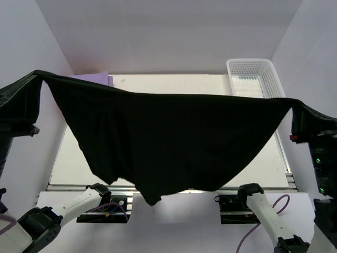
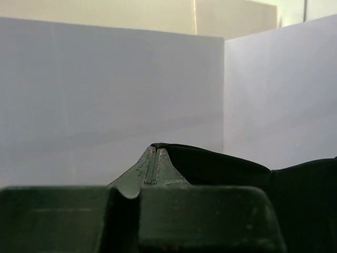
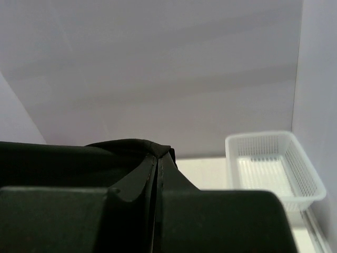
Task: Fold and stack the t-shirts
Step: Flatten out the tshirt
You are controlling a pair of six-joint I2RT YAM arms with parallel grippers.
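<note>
The black t-shirt (image 1: 168, 142) hangs spread in the air above the table (image 1: 174, 83), stretched wide between the two arms. The left pincer (image 2: 155, 152) is clenched on one upper corner, its fingers pressed together with dark cloth bunched at their tips. The right pincer (image 3: 159, 157) is likewise clamped tight on the opposite corner. The shirt's top edge sags in a shallow curve from one grip to the other. Its lower edge slopes in from both sides to a low point left of centre, which hangs over the table's near edge just above the arm bases (image 1: 105, 200). The cloth hides most of the middle of the table from above. Bare strips show along the left side, along the right side and across the far edge. The lavender t-shirt (image 1: 93, 78) lies at the far left corner, with its near part hidden behind the black shirt's top edge. A white mesh basket (image 1: 255, 78) sits at the far right corner, close to the right wall. White walls (image 1: 168, 31) close the table in on the left, right and far sides, and both held corners appear against the side walls.
</note>
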